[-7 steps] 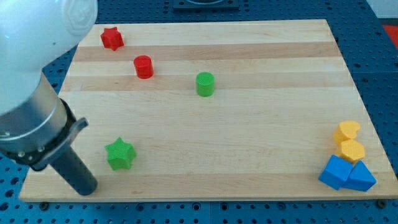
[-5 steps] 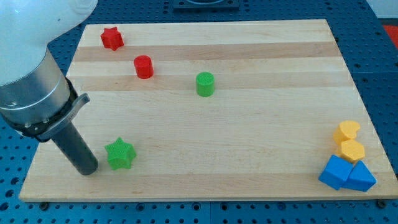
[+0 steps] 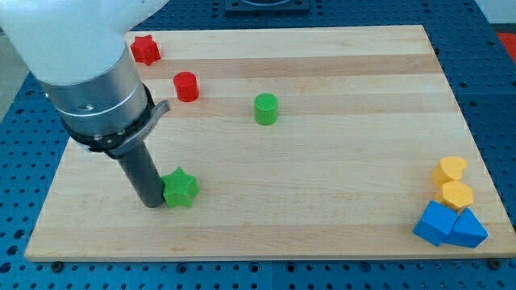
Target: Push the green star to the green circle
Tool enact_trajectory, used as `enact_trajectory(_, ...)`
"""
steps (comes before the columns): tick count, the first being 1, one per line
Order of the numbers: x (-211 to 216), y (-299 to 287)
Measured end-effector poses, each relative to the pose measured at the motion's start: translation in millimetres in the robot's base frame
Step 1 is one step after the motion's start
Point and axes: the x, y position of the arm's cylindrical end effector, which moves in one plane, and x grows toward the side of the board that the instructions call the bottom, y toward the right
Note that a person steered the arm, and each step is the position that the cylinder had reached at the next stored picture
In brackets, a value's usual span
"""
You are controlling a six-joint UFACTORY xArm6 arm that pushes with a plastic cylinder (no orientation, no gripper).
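red star (image 3: 145, 50), red cylinder (image 3: 186, 86), two yellow blocks (image 3: 451, 183), two blue blocks (image 3: 449, 225)

no readable text, no labels, no brand marks, no numbers, no signs anywhere on the board, blocks or arm

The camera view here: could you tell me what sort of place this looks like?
Probably a robotics lab bench: a wooden board of small coloured blocks lies on a blue perforated table, and my tip touches the green star.
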Motion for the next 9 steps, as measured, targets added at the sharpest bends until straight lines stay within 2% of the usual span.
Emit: enact_trajectory(9, 0, 33)
